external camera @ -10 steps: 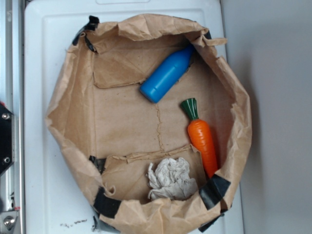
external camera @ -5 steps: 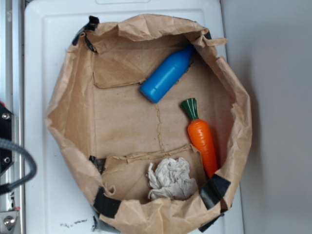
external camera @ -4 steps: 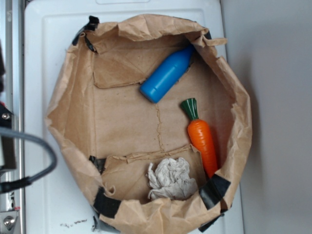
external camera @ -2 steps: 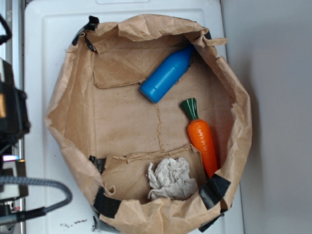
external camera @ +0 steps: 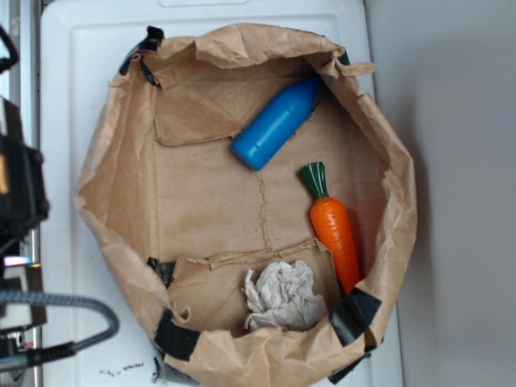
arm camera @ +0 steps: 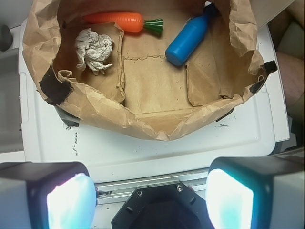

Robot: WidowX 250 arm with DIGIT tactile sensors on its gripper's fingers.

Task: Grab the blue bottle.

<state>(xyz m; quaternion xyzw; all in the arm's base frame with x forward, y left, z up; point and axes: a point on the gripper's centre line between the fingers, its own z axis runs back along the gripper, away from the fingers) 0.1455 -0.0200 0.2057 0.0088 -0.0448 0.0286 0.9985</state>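
**A:** What lies ahead of the claw, from left to right?

**B:** In the wrist view the claw hangs over the edge of a white plastic tray, outside a wide, crumpled brown paper bag patched with black tape. Its two pale fingers stand wide apart with nothing between them. Ahead and to the left, inside the bag, sits a crumpled wad of whitish paper. Beyond that, against the far wall, lies an orange toy carrot with a green top, on its side.

**A:** And the bottle?

**B:** The smooth bright-blue plastic bottle lies ahead and to the right of the claw, well apart from it, on the bag's floor. Its narrow neck points away towards the far right corner, and its flat base faces back towards the claw. The carrot's green tip is just beside it, not touching.

**A:** Does the overhead view agree?

**B:** Yes. There the bottle lies slanted near the bag's top wall, and only dark parts of the arm show at the left edge.
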